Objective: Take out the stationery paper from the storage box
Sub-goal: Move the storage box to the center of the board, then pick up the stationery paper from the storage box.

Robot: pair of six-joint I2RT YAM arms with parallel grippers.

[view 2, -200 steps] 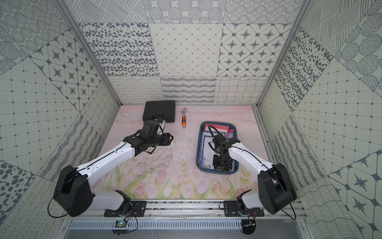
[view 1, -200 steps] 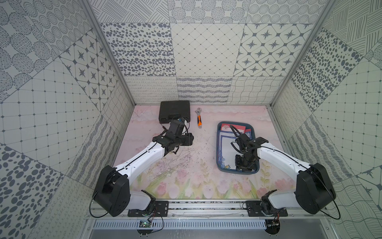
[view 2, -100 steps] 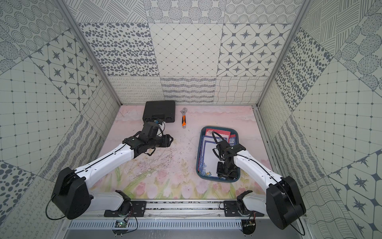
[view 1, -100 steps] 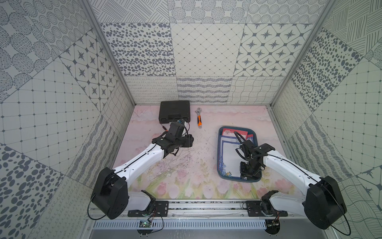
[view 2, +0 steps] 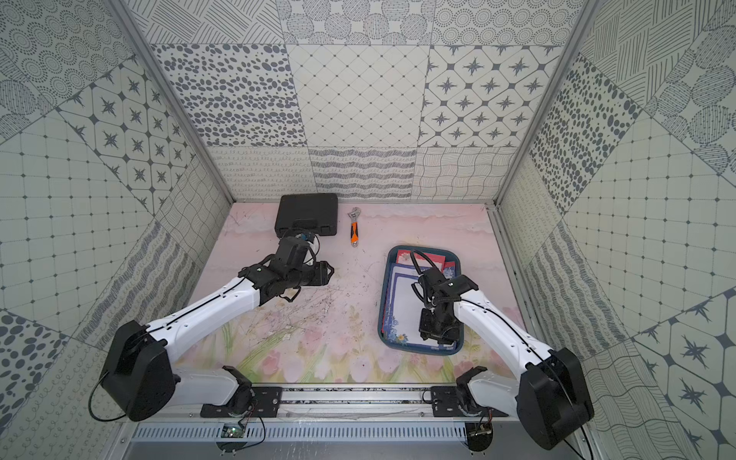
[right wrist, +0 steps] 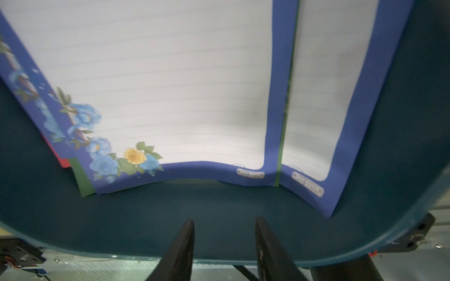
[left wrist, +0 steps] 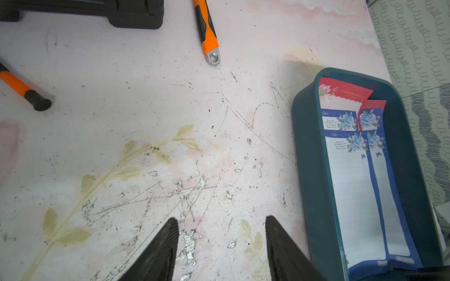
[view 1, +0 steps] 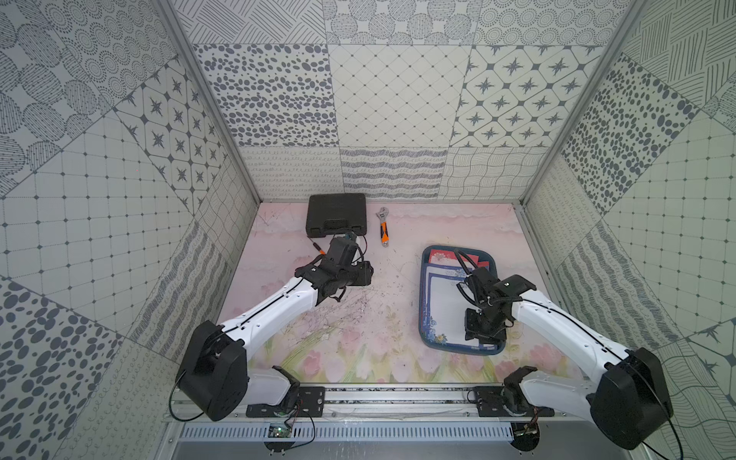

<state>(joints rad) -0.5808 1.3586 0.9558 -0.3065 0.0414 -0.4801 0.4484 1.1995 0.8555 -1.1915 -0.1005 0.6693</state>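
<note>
The storage box (view 1: 424,302) (view 2: 383,302) is a shallow teal tray on the right of the mat. Inside it lies the stationery paper (view 1: 442,306) (view 2: 402,310): overlapping lined sheets with blue floral borders, with red and green edges showing beneath. My right gripper (view 1: 482,338) (right wrist: 224,220) hangs over the box's near end, open and holding nothing. Its fingertips are above the near wall (right wrist: 170,219), just short of the paper's (right wrist: 158,97) bottom edge. My left gripper (view 1: 368,273) (left wrist: 220,219) stands open over the bare mat, left of the box (left wrist: 314,170).
A black hard case (view 1: 336,215) sits at the back left, with an orange-handled wrench (view 1: 383,229) (left wrist: 207,31) to its right. An orange-and-black tool handle (left wrist: 22,90) lies by the case. The enclosure wall runs close along the box's right side.
My right gripper and the box have both moved toward the front, and the gripper's jaws have spread a little. The left arm has barely moved.
</note>
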